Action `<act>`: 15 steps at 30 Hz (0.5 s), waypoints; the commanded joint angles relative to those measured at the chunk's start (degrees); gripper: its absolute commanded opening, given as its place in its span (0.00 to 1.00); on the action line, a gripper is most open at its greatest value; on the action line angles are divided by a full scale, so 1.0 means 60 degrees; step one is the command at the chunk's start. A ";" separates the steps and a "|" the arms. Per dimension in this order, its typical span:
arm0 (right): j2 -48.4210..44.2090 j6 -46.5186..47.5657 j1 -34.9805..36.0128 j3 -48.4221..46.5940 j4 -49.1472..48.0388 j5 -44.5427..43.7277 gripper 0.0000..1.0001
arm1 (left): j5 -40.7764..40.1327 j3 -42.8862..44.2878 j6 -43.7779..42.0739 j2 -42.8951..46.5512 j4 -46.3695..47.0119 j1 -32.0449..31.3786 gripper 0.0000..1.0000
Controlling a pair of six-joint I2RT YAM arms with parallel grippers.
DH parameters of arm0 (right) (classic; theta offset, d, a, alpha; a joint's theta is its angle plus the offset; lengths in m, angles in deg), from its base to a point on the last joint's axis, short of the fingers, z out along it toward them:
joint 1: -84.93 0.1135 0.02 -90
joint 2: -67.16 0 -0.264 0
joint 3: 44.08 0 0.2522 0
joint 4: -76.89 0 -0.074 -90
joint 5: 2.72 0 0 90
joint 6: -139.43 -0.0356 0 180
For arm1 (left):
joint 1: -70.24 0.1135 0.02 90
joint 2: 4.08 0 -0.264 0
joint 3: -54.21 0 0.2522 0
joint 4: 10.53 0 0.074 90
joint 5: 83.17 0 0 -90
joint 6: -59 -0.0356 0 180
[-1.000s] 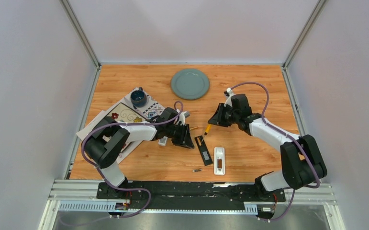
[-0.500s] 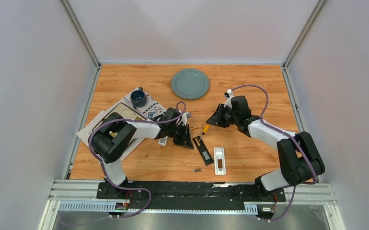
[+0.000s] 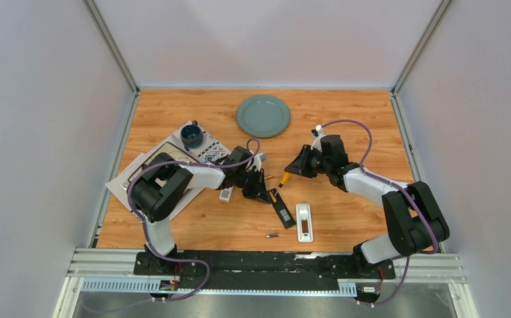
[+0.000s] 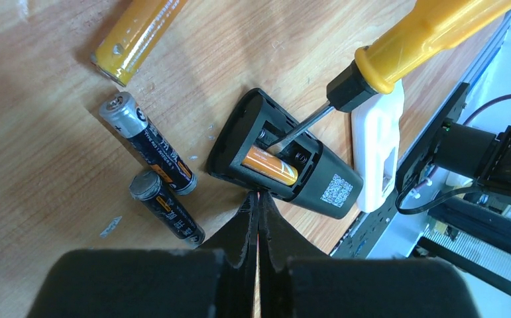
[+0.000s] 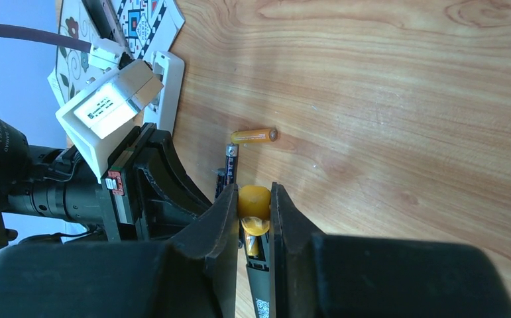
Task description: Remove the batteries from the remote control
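Batteries (image 4: 148,142) are partly unloaded: two dark ones lie side by side on the table (image 4: 54,172), just beside the black remote control (image 4: 325,182), and a loose orange cell (image 4: 140,33) lies farther off. One orange battery (image 4: 270,165) sits in the open compartment. The right gripper (image 5: 254,199) is clamped on the yellow handle of the screwdriver (image 4: 425,33). The tool is angled so that its blade tip reaches into the compartment beside that battery, evidently to lever it out. The left gripper (image 4: 258,199) has its fingers pressed together and grips nothing. Its tips appear to touch the remote's long side, probably to brace it against the prying force. A white remote (image 4: 378,152) lies just beyond the black one, not involved in the work.
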 commanded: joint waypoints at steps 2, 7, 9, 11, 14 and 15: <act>0.0109 -0.0674 0.0076 0.0365 -0.0610 0.0632 0.00 | -0.0917 0.0097 -0.0187 -0.0494 -0.0062 -0.0059 0.00; 0.0197 -0.1069 0.0076 0.0614 -0.1035 0.0778 0.00 | -0.1005 0.0053 -0.0202 -0.0567 -0.0077 -0.0073 0.00; 0.0153 -0.1128 0.0061 0.0688 -0.1050 0.0706 0.00 | -0.1034 0.0039 -0.0217 -0.0538 -0.0091 -0.0074 0.00; 0.0051 -0.1100 0.0076 0.0703 -0.1006 0.0647 0.00 | -0.1063 0.0024 -0.0260 -0.0523 -0.0135 -0.0074 0.00; -0.0110 -0.1041 0.0061 0.0630 -0.0860 0.0574 0.00 | -0.1151 0.0039 -0.0392 -0.0450 -0.0296 -0.0059 0.00; -0.0140 -0.0997 0.0076 0.0586 -0.0743 0.0515 0.00 | -0.1224 0.0053 -0.0436 -0.0421 -0.0325 -0.0073 0.00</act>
